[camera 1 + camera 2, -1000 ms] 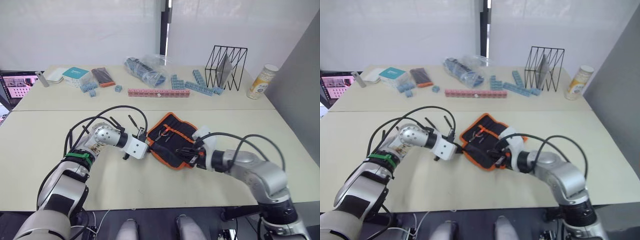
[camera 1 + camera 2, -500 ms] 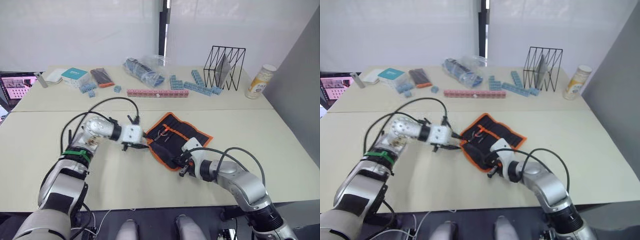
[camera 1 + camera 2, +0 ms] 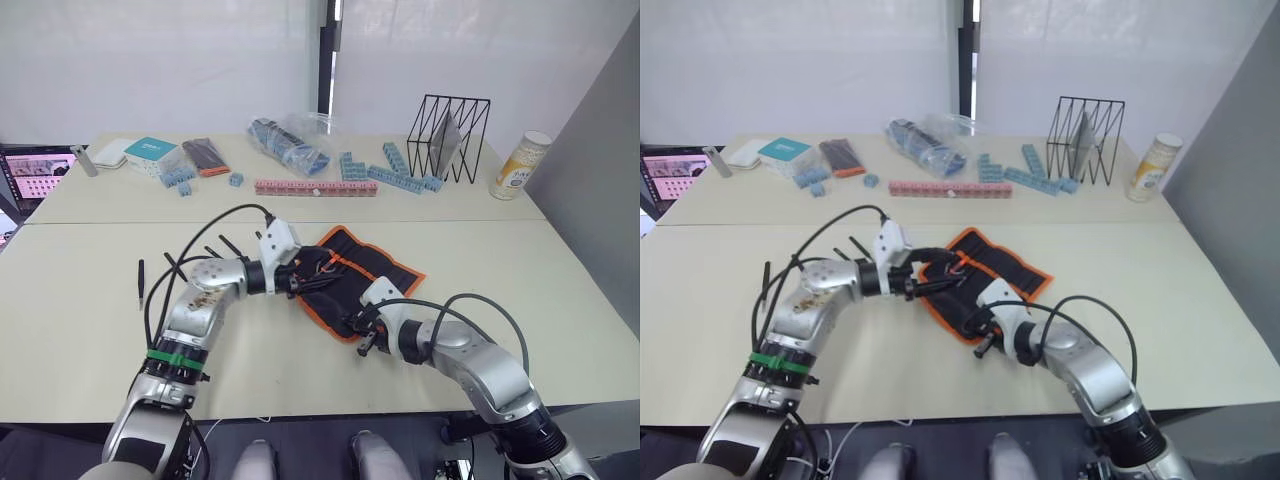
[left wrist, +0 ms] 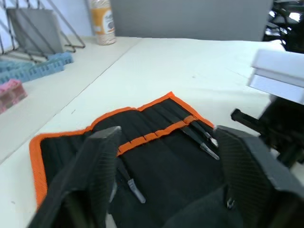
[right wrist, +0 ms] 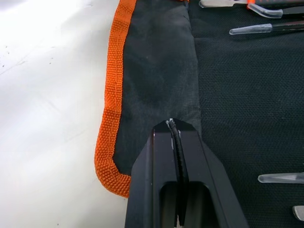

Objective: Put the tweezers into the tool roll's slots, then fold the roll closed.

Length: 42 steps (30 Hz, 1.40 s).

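The tool roll (image 3: 372, 266) lies unrolled in the middle of the table, black with orange trim. Several tweezers (image 4: 205, 146) sit in its slots (image 4: 151, 138), along the orange inner strip. My left gripper (image 3: 306, 276) hovers open over the roll's left end, its fingers (image 4: 103, 153) spread wide with nothing between them. My right gripper (image 3: 361, 336) is shut, its tip resting on the roll's near flap (image 5: 156, 71), just inside the orange edge. Loose tweezers (image 3: 141, 283) lie on the table to the left, another (image 3: 229, 244) nearer the roll.
Along the far table stand a pink block bar (image 3: 317, 186), blue blocks (image 3: 400, 175), a plastic bag of blocks (image 3: 290, 140), a black wire rack (image 3: 448, 135), a can (image 3: 520, 165) and a teal box (image 3: 150, 150). A screen (image 3: 35, 172) sits at the far left.
My left gripper has swung from the roll's left edge to over its left end. My right gripper moved from the roll's right part to its near corner and now holds there.
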Each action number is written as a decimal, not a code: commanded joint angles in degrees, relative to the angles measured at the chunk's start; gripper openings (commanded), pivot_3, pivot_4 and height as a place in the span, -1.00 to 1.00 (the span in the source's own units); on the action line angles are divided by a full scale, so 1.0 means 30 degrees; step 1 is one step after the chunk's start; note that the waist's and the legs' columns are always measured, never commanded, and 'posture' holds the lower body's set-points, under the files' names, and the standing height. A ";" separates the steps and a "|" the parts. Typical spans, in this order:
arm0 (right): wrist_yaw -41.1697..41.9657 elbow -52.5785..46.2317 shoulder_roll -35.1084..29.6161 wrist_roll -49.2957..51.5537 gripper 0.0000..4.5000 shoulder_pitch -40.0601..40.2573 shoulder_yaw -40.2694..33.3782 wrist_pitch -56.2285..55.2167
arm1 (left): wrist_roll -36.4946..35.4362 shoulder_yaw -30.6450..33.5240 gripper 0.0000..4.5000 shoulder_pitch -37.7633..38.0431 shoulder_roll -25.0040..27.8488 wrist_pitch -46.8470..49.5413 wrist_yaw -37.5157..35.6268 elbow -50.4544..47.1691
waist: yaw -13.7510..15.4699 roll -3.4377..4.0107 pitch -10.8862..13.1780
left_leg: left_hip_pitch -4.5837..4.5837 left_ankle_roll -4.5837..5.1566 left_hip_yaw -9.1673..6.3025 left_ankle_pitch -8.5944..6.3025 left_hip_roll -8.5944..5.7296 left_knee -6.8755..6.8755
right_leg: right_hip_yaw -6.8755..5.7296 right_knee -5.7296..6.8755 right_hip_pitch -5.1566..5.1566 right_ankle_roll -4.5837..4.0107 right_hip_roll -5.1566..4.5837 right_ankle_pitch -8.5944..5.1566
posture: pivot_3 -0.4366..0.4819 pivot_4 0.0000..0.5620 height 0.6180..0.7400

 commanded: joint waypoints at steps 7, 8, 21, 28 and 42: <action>0.0531 0.0663 -0.0110 -0.0355 -1.00 0.0816 0.0085 -0.0754 | 0.1385 -0.1319 -0.98 0.0331 -0.1318 0.0773 0.1691 0.0288 | 0.0006 -0.0003 -0.0001 | -0.0014 -0.0001 0.0003 -0.0001 -0.0002 -0.0002 | 0.0002 -0.0027 -0.0007 0.0000 0.0000 0.0000 | -0.05 -0.47 0.95; 0.0580 0.0683 -0.0124 -0.0399 -1.00 0.0818 0.0094 -0.0820 | 0.1304 -0.1452 -0.98 0.0517 -0.1206 0.0732 0.1358 0.0120 | -0.0025 -0.0003 -0.0001 | -0.0010 -0.0002 0.0004 -0.0001 -0.0002 -0.0010 | 0.0003 -0.0028 -0.0005 -0.0001 0.0000 -0.0001 | -0.05 -0.47 0.95; 0.0858 0.1470 -0.0054 -0.0957 -1.00 0.0590 0.0377 -0.1154 | 0.1864 0.1036 -0.98 0.0915 -0.0893 -0.5040 0.3289 0.5342 | -0.0016 -0.0017 -0.0033 | 0.0031 -0.0002 0.0020 -0.0001 0.0005 -0.0040 | 0.0006 -0.0062 0.0009 -0.0016 -0.0001 -0.0008 | -0.05 -0.47 0.95; 0.0985 0.1406 -0.0189 -0.1064 -1.00 0.0659 0.0348 -0.1207 | 0.1926 0.1357 -0.98 0.0859 -0.0488 -0.6029 0.2977 0.6819 | -0.0001 -0.0045 -0.0062 | 0.0036 -0.0003 0.0024 -0.0001 0.0005 -0.0046 | 0.0009 -0.0063 0.0013 -0.0016 -0.0002 -0.0008 | -0.05 -0.47 0.95; 0.3184 0.0956 -0.0270 0.0264 -1.00 -0.0913 -0.1192 -0.3281 | -0.0197 0.1687 -0.98 0.0615 -0.1202 -0.5406 0.1453 0.2951 | 0.0025 -0.0046 -0.0054 | -0.0098 -0.0003 0.0013 -0.0002 0.0000 -0.0066 | 0.0008 -0.0091 -0.0075 0.0000 -0.0003 0.0002 | -0.05 -0.47 0.95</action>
